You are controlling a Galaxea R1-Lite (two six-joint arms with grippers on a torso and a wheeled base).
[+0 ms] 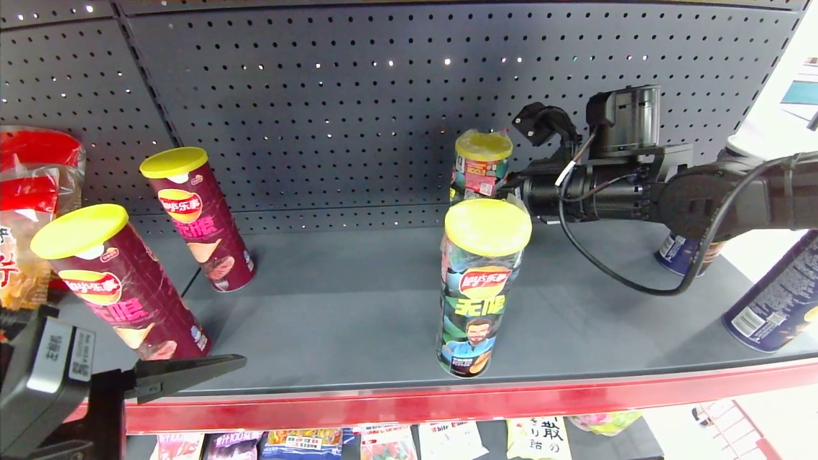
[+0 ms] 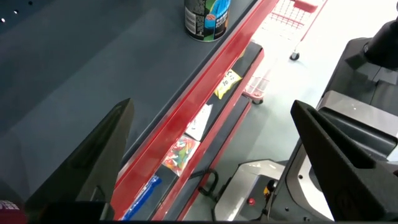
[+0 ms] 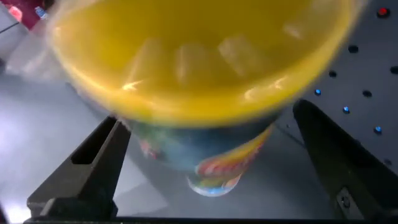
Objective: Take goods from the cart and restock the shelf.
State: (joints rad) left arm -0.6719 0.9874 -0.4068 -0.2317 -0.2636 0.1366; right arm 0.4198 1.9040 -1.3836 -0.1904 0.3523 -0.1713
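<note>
Two green chip cans with yellow lids stand mid-shelf: a front can (image 1: 482, 287) near the red edge, also in the left wrist view (image 2: 208, 15), and a rear can (image 1: 482, 163) by the pegboard. My right gripper (image 1: 506, 186) comes in from the right at the rear can. In the right wrist view its fingers (image 3: 93, 168) stand open on either side of that can (image 3: 205, 74), with small gaps. My left gripper (image 1: 185, 377) hangs low at the front left, open (image 2: 211, 106) and holding nothing, just outside the shelf's red lip.
Two maroon cans (image 1: 198, 217) (image 1: 115, 281) lean at the left, with red snack bags (image 1: 32, 191) beyond. Blue cans (image 1: 776, 300) (image 1: 687, 252) stand at the right. Bare shelf board (image 1: 345, 300) lies between the maroon and green cans. Packets fill the lower shelf (image 1: 447, 441). A red cart (image 2: 292, 18) stands in the aisle.
</note>
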